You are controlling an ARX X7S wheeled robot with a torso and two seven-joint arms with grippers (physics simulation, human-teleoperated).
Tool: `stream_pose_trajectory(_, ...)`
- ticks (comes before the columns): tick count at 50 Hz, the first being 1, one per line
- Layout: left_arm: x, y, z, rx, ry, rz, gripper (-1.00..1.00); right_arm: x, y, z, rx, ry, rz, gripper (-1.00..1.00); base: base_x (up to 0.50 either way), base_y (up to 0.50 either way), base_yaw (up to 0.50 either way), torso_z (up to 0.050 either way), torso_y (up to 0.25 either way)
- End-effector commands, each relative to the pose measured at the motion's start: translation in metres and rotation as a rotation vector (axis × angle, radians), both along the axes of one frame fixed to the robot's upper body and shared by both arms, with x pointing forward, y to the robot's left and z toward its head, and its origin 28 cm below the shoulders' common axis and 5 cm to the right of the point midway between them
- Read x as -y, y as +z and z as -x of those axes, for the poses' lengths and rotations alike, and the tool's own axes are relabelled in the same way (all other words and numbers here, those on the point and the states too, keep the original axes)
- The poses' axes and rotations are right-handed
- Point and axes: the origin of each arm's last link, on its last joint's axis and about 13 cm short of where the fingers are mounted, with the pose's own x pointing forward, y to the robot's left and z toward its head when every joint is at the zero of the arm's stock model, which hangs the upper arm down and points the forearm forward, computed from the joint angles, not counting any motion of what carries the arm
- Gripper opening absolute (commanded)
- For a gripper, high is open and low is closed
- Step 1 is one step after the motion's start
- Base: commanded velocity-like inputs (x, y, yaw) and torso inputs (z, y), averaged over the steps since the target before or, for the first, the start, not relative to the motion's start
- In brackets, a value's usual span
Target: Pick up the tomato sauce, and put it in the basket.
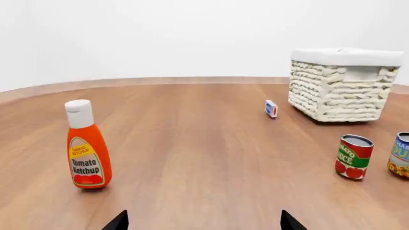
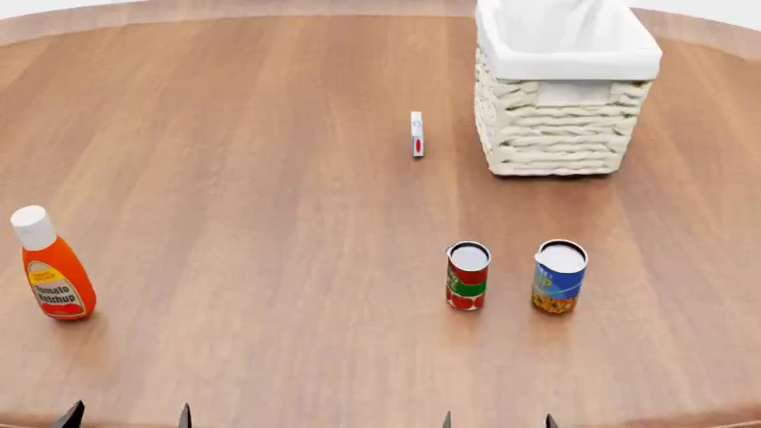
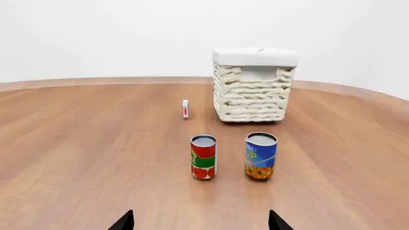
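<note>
The tomato sauce can (image 2: 468, 275) stands upright on the wooden table, red label with a green band; it also shows in the right wrist view (image 3: 204, 156) and the left wrist view (image 1: 353, 156). The cream wicker basket (image 2: 564, 125) with white lining stands behind it at the back right, also seen in the right wrist view (image 3: 253, 91) and the left wrist view (image 1: 342, 88). My right gripper (image 2: 497, 421) is open and empty at the near edge, in front of the can. My left gripper (image 2: 127, 416) is open and empty at the near left.
A blue-and-yellow can (image 2: 558, 276) stands just right of the tomato sauce. An orange ketchup bottle (image 2: 52, 265) stands at the near left. A small white-and-red box (image 2: 416, 134) stands left of the basket. The table's round edge curves along the far side.
</note>
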Motion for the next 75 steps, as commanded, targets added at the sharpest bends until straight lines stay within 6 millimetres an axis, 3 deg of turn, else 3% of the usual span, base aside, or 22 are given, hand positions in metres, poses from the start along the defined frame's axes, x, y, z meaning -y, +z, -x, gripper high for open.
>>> stream_pose_trajectory(1, 0.000, 0.000, 0.000, 0.000, 0.000, 0.000, 1.00, 0.001, -0.001, 0.001, 0.000, 0.000, 0.000, 1.00, 0.00, 0.00, 0.00, 0.000, 0.000)
stream_pose_trajectory(16, 0.001, 0.005, -0.005, 0.022, 0.005, 0.014, 1.00, 0.000, 0.004, 0.000, 0.023, -0.002, -0.001, 1.00, 0.00, 0.00, 0.00, 0.000, 0.000)
stream_pose_trajectory(23, 0.000, 0.018, -0.015, 0.081, 0.037, 0.009, 1.00, 0.001, 0.026, -0.006, 0.110, -0.004, 0.045, 1.00, 0.00, 0.00, 0.00, 0.000, 0.000)
stream_pose_trajectory(27, 0.002, 0.047, -0.018, 0.202, 0.027, 0.029, 1.00, 0.001, 0.046, -0.008, 0.180, 0.004, 0.098, 1.00, 0.00, 0.00, 0.00, 0.000, 0.000)
stream_pose_trajectory(30, 0.003, 0.082, -0.018, 0.315, 0.003, 0.069, 1.00, 0.001, 0.067, -0.007, 0.271, 0.003, 0.144, 1.00, 0.00, 0.00, 0.00, 0.000, 0.000)
stream_pose_trajectory(33, 0.003, 0.106, -0.013, 0.393, -0.015, 0.115, 1.00, 0.000, 0.090, -0.002, 0.348, -0.002, 0.201, 1.00, 0.00, 0.00, 0.00, 0.000, 0.000)
stream_pose_trajectory(38, 0.001, 0.136, -0.002, 0.493, -0.032, 0.149, 1.00, -0.003, 0.120, 0.006, 0.462, 0.007, 0.273, 1.00, 0.00, 0.00, 0.00, 0.000, 0.000)
stream_pose_trajectory(46, -0.003, 0.166, 0.014, 0.664, -0.052, 0.196, 1.00, -0.007, 0.154, 0.022, 0.612, 0.000, 0.341, 1.00, 0.00, 0.00, 0.00, 0.000, 0.000)
stream_pose_trajectory(56, -0.002, 0.176, 0.028, 0.756, -0.111, 0.254, 1.00, -0.011, 0.173, 0.039, 0.751, -0.008, 0.400, 1.00, 0.00, 0.00, 0.00, 0.000, 0.000)
stream_pose_trajectory(75, -0.003, 0.173, 0.023, 0.724, -0.080, 0.246, 1.00, -0.011, 0.169, 0.035, 0.727, 0.001, 0.436, 1.00, 0.00, 0.00, 0.00, 0.000, 0.000)
